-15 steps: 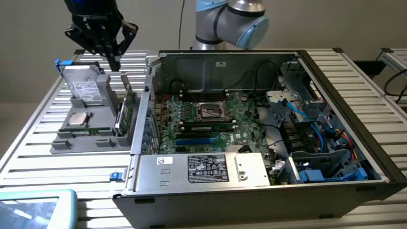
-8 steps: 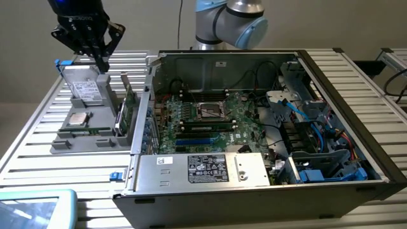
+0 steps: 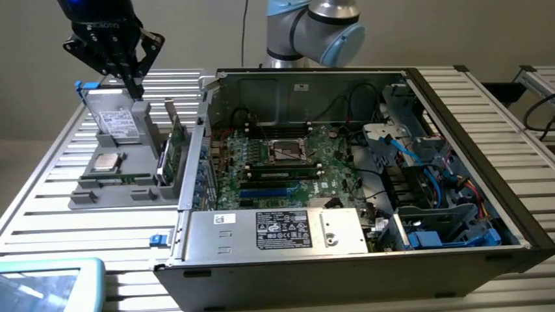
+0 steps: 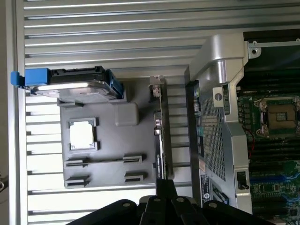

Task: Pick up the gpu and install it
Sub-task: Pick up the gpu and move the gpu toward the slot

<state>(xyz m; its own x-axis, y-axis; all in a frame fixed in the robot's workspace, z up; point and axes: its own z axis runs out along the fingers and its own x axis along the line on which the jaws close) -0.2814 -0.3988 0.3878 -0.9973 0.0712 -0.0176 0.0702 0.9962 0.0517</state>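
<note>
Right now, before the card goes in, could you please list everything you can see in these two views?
gpu: one, green, on edge in the holder, beside the case
hard drive: one, silver, white label, blue bracket, in the holder
processor chip: one, silver, flat in the holder
holder: one, grey, on the table, exterior view's left
computer case: one, black and silver, open, centre
motherboard: one, green, inside the case
power supply: one, silver, labelled, at the case's near side
table: one, pale, slatted
screen: one, teal-framed, exterior view's lower left
arm: one, silver and light blue, behind the case
gripper: one, black, shut, empty, above the hard drive
</note>
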